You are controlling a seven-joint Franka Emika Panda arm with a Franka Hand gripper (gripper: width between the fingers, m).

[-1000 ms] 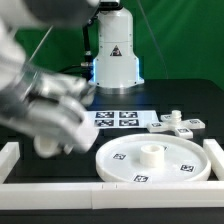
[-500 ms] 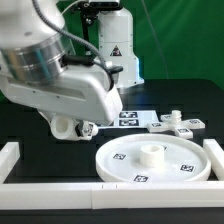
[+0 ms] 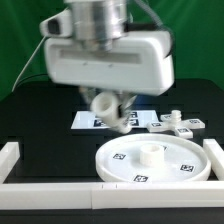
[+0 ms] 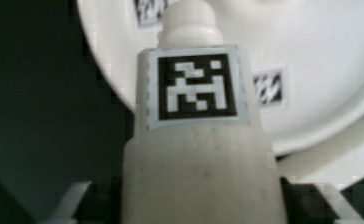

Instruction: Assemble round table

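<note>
Leg: the white tagged leg is held tilted in the air, just beyond the disc's far rim; in the wrist view the leg lies over the disc.
Gripper: the gripper is clamped on the leg.
Disc: the round disc lies flat on the black table, its hub facing up.
Loose part: one cross-shaped tagged piece sits beyond the disc, toward the exterior view's right.
Marker board: the marker board lies under the arm.
Surround: white border rails frame the table.

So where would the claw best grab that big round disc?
Probably the raised hub in its middle, coming straight down from above. The disc lies flat and looks too wide to span, while the hub stands up narrow.
</note>
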